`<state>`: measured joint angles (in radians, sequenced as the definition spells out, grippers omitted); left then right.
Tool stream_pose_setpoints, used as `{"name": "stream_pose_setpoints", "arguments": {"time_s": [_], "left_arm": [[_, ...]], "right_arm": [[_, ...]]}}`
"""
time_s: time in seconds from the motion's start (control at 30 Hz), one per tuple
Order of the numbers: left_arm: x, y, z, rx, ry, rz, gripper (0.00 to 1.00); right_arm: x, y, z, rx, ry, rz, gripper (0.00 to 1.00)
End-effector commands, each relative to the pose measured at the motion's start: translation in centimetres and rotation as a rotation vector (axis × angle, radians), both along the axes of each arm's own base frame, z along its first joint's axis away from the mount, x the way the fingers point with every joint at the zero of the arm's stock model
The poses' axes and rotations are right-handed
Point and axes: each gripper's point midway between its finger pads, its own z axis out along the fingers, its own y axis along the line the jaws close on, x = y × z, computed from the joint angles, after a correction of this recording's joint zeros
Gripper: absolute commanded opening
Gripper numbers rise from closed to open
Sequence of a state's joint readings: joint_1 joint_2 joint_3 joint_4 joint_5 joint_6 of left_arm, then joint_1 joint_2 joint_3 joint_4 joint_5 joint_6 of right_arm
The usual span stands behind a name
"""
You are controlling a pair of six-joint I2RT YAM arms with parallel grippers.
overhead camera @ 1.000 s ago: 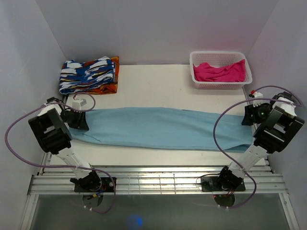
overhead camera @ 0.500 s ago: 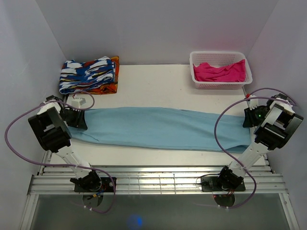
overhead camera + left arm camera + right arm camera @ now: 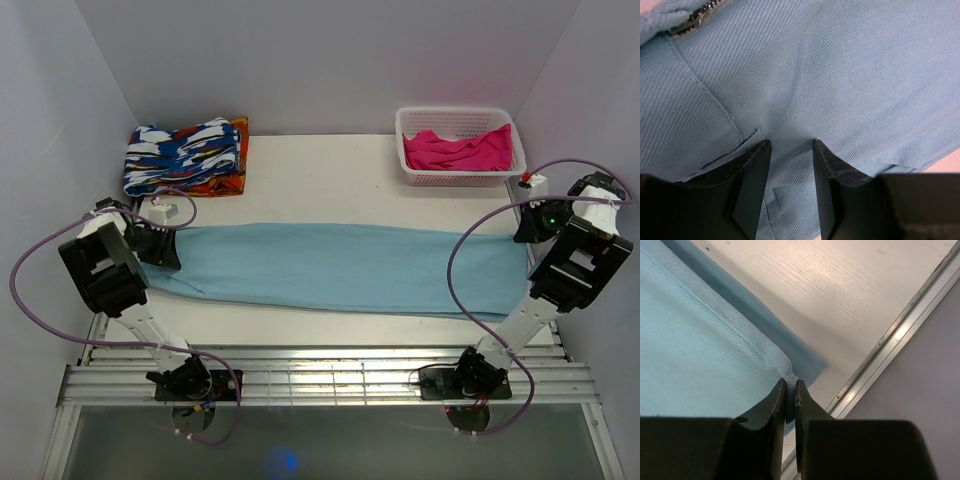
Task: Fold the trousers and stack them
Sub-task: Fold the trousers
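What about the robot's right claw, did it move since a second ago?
Yes. The right gripper went away from the arm bases, closer to the white basket, and pinched shut on a corner of the trousers.

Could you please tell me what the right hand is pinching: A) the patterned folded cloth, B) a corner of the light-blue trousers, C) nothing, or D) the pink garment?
B: the right wrist view shows the right hand shut on a hem corner of the light-blue trousers.
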<state>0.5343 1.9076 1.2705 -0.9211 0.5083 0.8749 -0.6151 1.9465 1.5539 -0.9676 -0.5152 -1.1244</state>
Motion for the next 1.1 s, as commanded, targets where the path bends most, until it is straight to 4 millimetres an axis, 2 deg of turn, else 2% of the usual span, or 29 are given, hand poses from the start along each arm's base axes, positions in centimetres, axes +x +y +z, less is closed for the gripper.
{"name": "stream_pose_setpoints", "arguments": {"time_s": [0.0,0.07,0.13,0.2,0.3,0.33,0.37,0.4,0.43,0.53,0.57,0.63,0.67,0.7,0.77,0.8,0.83,0.87,0.9,0.93,0.97,1.03,1.07], "left_arm": [[-1.3,5.7,-5.4,0.256,0.099,-0.026,0.53],[-1.3,5.9,-5.3,0.262,0.100,-0.021,0.54],[-1.2,5.9,-5.2,0.267,0.098,-0.023,0.59],[-1.1,6.0,-5.0,0.269,0.092,-0.016,0.66],[-0.6,5.9,-4.4,0.261,0.069,-0.003,0.74],[-0.6,5.7,-4.0,0.255,0.061,-0.004,0.78],[-0.4,5.5,-3.5,0.248,0.046,-0.002,0.81],[0.0,4.8,-2.2,0.213,0.012,-0.001,0.83],[0.3,4.3,-1.3,0.192,-0.015,-0.004,0.86],[1.8,2.6,3.2,0.111,-0.122,0.024,0.91],[2.7,2.6,5.0,0.102,-0.163,0.042,0.92],[3.2,1.8,7.6,0.052,-0.196,0.070,0.93],[4.0,1.9,9.2,0.046,-0.219,0.089,0.93],[3.9,1.7,9.9,0.032,-0.214,0.105,0.93],[4.2,1.9,11.2,0.033,-0.216,0.154,0.93],[4.4,2.3,11.9,0.048,-0.225,0.168,0.93],[4.4,3.1,12.1,0.085,-0.217,0.196,0.93],[4.3,3.6,12.2,0.103,-0.204,0.231,0.93],[4.0,4.2,12.0,0.125,-0.190,0.255,0.92],[3.7,4.8,11.8,0.146,-0.173,0.277,0.92],[3.2,5.9,11.3,0.166,-0.150,0.310,0.91],[2.9,6.8,11.0,0.158,-0.144,0.341,0.89],[3.0,6.6,11.0,0.131,-0.158,0.333,0.87]], "right_arm": [[2.4,-2.2,1.7,-0.101,-0.081,-0.001,0.08],[2.4,-2.1,0.1,-0.103,-0.050,0.006,0.08],[1.7,-2.2,-2.0,-0.121,0.000,0.009,0.08],[1.7,-2.7,-3.2,-0.152,0.005,0.000,0.08],[1.2,-2.9,-4.0,-0.169,0.035,-0.027,0.43],[1.3,-2.9,-3.5,-0.178,0.032,-0.033,0.64],[1.3,-3.0,-3.1,-0.183,0.030,-0.043,0.79],[1.4,-3.2,-2.4,-0.199,0.019,-0.043,0.88],[1.2,-3.0,-0.9,-0.204,0.005,-0.044,0.91],[2.0,-1.7,3.5,-0.188,-0.069,-0.028,0.92],[1.5,-0.1,4.8,-0.142,-0.057,-0.004,0.91],[0.6,3.1,6.5,-0.104,-0.057,0.071,0.87],[-1.0,4.9,6.3,-0.059,-0.002,0.099,0.86],[-2.4,7.4,5.3,-0.023,0.045,0.161,0.84],[-4.9,10.0,4.8,0.010,0.090,0.216,0.78],[-7.5,12.1,2.6,0.048,0.168,0.259,0.77],[-8.6,12.9,2.3,0.036,0.172,0.271,0.75],[-9.8,13.2,1.3,0.023,0.201,0.284,0.75],[-10.0,13.7,0.3,0.001,0.197,0.304,0.75],[-11.7,14.2,-1.1,0.001,0.237,0.291,0.75],[-12.3,13.9,-1.9,-0.027,0.257,0.287,0.74],[-12.9,13.5,-3.9,-0.058,0.284,0.280,0.73],[-13.2,13.2,-4.6,-0.074,0.302,0.274,0.72]]}}
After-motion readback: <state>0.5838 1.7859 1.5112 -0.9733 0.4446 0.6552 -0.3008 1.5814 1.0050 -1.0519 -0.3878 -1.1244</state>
